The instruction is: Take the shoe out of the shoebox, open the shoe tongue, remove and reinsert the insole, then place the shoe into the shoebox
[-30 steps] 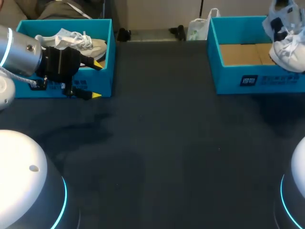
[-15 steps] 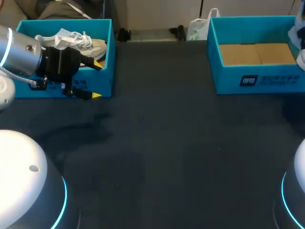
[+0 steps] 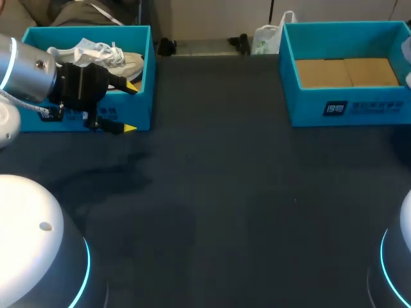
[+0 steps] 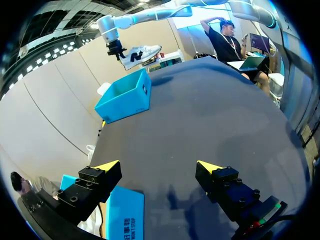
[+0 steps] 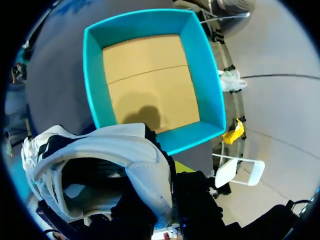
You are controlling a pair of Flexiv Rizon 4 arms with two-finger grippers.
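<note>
Held shoe: a white shoe (image 5: 125, 150) with dark panels hangs in the air to the right of the right shoebox (image 3: 347, 106), clear of its rim. In the left wrist view the held shoe (image 4: 141, 52) sits higher than the box (image 4: 127, 100), about level, sole down.
Right fingers: the right gripper (image 5: 167, 172) has the held shoe clamped at the rim of its opening. One yellow tip (image 5: 182, 166) shows just beside the white upper, and the other is hidden by the shoe.
Right arm: it runs in from above in the left wrist view (image 4: 150, 15), ending at the right gripper (image 4: 117, 49) on the shoe. The head view does not show this gripper.
Right shoebox: a teal box at the far right of the desk (image 3: 225, 192). From the right wrist view its walls (image 5: 92, 75) enclose a bare cardboard floor with a shadow across it.
Left shoebox: a teal box (image 3: 149, 64) at the far left of the desk, seen close under the left gripper's own camera (image 4: 125, 215).
Second shoe: a white laced shoe (image 3: 106, 54) lies inside the left shoebox.
Left fingers: the left gripper (image 3: 131, 108) stands with its fingers wide apart and holds nothing. In its wrist view the left gripper (image 4: 157, 167) has only dark desk between its yellow tips.
Left arm: the silver arm (image 3: 26, 70) comes in from the far left and holds the gripper at the left shoebox's near right corner, with one tip over the box interior and the other in front of the near wall.
</note>
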